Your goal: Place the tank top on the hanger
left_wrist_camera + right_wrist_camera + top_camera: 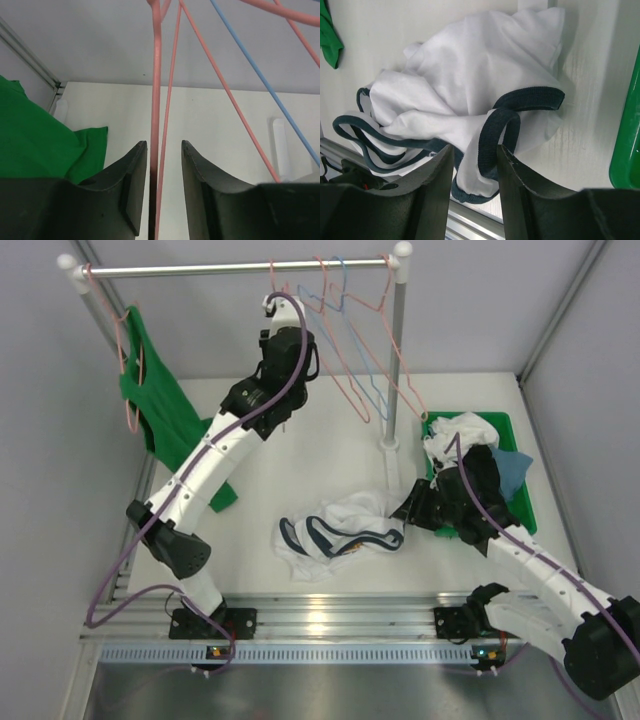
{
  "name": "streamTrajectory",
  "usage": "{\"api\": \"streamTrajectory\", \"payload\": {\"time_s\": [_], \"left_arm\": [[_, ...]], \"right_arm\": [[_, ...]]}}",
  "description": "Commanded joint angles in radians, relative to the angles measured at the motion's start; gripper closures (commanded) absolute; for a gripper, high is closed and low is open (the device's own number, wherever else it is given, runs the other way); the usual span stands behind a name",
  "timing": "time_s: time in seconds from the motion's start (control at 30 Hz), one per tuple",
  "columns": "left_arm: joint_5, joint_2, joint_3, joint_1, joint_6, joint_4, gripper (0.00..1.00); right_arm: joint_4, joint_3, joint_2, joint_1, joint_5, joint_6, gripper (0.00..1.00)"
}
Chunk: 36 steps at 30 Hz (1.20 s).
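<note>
The white tank top (340, 530) with navy trim lies crumpled on the table in front of the arms. My right gripper (405, 508) is at its right edge. In the right wrist view a navy-trimmed strap (492, 135) and bunched white cloth (470, 65) stand up between the jaws, and my right gripper (474, 147) is part open around them. My left gripper (275, 302) is raised to the rail. In the left wrist view two wires of a salmon-pink hanger (156, 100) run between its jaws. My left gripper (164, 145) is open: the wires lie by the left finger, with a gap to the right one.
A metal rail (240, 268) spans the back on two posts. A green tank top (160, 410) hangs at its left end. More pink hangers and a light blue one (370, 380) hang near the right post (395, 360). A green bin (510, 440) of clothes sits at right.
</note>
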Motion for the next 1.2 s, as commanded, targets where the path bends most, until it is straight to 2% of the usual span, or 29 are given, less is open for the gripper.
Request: {"api": "streamTrajectory", "payload": {"time_s": [0.0, 0.63, 0.8, 1.17], "left_arm": [[-0.022, -0.075, -0.019, 0.007, 0.030, 0.019, 0.62], [0.037, -0.109, -0.039, 0.062, 0.058, 0.027, 0.87], [0.050, -0.118, -0.045, 0.070, 0.063, 0.037, 1.00], [0.106, -0.192, -0.102, 0.105, 0.115, 0.169, 1.00]], "right_arm": [[0.052, -0.005, -0.007, -0.009, -0.011, -0.011, 0.60], [0.048, -0.003, -0.006, -0.009, -0.013, -0.015, 0.61], [0.048, -0.005, -0.007, -0.010, -0.013, -0.015, 0.61], [0.031, 0.001, -0.017, -0.009, -0.007, -0.024, 0.61]]}}
